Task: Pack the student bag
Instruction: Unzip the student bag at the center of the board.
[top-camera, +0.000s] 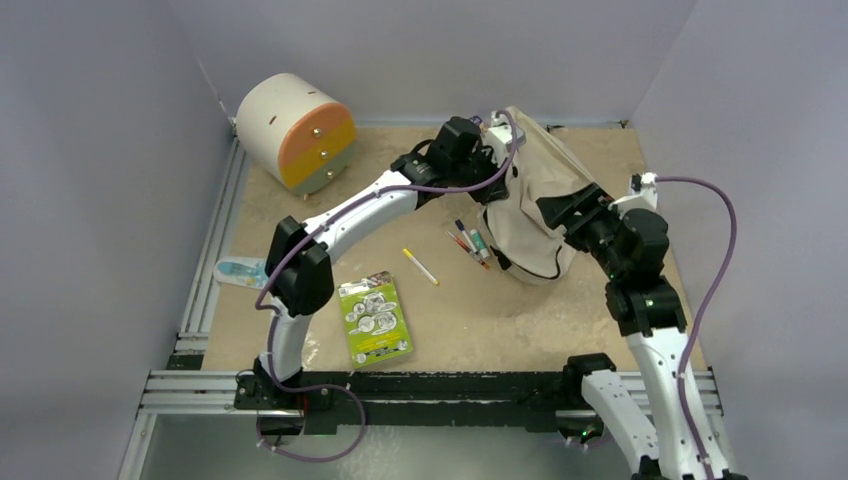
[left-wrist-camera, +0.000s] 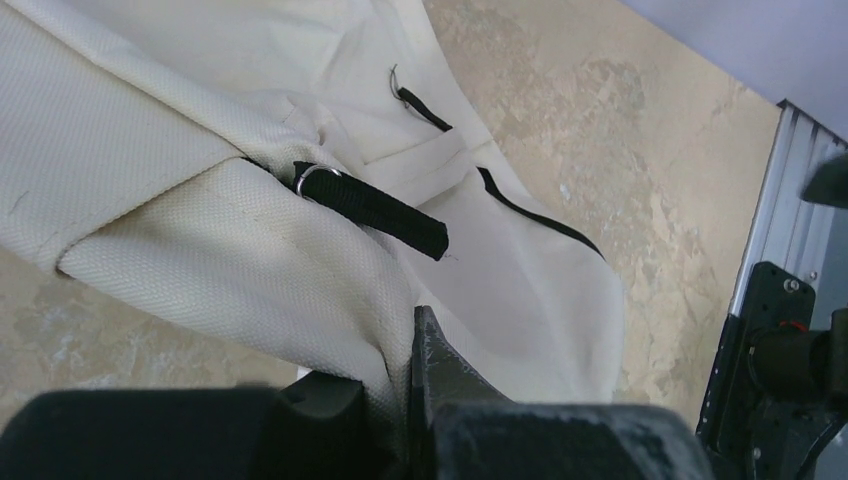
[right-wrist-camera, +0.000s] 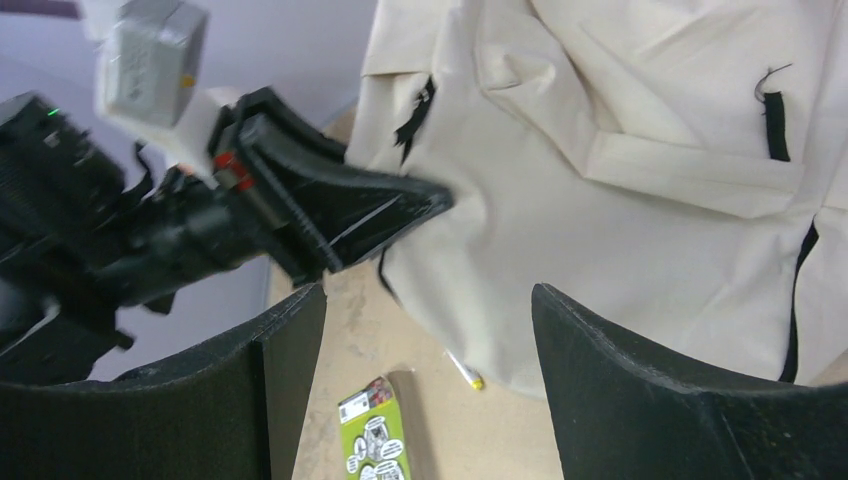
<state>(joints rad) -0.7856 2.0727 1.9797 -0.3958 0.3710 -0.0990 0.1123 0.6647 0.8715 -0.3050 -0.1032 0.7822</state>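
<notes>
**Item:** student bag (top-camera: 535, 215), cream woven fabric, with a black zipper line (left-wrist-camera: 540, 215) and 1 black webbing tab (left-wrist-camera: 385, 208) on a metal ring (left-wrist-camera: 318, 180).

**Location:** slumped on the table (top-camera: 480, 320), directly ahead of both tools. 1 fold of its edge sat between the left jaws. The main panel lay just beyond the right fingertips, apart from them.

**Tool state:** left gripper (left-wrist-camera: 400, 400) was closed tight, pinching that fold. Right gripper (right-wrist-camera: 428, 300) was spread wide and held nothing.

**Handling (judged):** soft, limp and probably light. The cloth sagged and creased away from the pinch, so no part would hold its shape unsupported. The weave looked matte rather than slippery, and not fragile.

**Hold points (judged):** doubled seams, the zipper edge or the webbing tab just ahead of the left jaws should slip less than single-layer cloth. A lip opposite the left pinch would suit the right gripper for spreading the mouth. Whether the mouth was open could not be told.

**Loose stock:** pens (top-camera: 470, 243), 1 yellow pen (top-camera: 420, 266) and 1 green card pack (top-camera: 375, 318), all nearward of the left gripper.
</notes>
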